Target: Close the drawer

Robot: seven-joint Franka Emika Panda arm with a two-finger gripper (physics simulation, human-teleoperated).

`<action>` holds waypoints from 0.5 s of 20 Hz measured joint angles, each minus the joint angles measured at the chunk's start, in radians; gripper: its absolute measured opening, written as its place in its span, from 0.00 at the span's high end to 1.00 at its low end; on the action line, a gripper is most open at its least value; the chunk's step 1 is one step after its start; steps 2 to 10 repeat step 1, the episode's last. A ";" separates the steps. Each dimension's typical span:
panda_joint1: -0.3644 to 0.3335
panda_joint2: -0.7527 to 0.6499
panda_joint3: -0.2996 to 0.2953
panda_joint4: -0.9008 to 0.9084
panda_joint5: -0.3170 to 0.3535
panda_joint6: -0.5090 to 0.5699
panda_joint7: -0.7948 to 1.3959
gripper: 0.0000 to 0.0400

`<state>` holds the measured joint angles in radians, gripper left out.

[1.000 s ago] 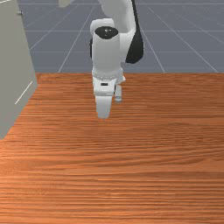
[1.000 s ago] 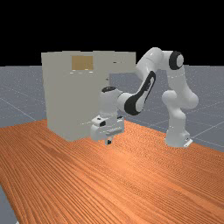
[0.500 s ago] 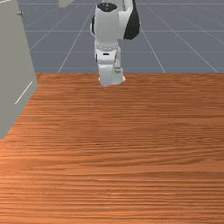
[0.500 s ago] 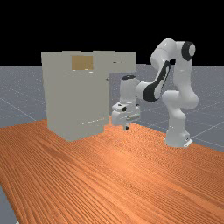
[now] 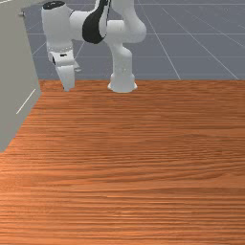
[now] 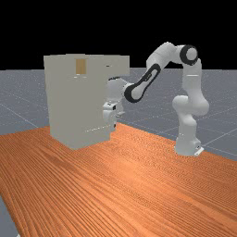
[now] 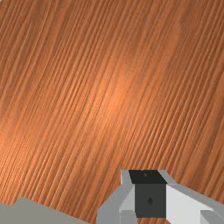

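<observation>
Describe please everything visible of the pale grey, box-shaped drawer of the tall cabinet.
The drawer is plain, flat-sided and matte-looking, with a small dark mark on its side. It is partly open: level, it juts from the top of the cabinet toward the far view's right. The white arm appears just below; whether they touch, I cannot tell.

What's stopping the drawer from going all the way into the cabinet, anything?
Nothing that I can see stands between the drawer and the cabinet. My gripper is lower than the drawer.
</observation>
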<state>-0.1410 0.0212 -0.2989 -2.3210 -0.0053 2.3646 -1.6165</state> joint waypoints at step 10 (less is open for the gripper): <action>-0.093 0.134 -0.011 0.176 0.059 -0.053 -0.221 1.00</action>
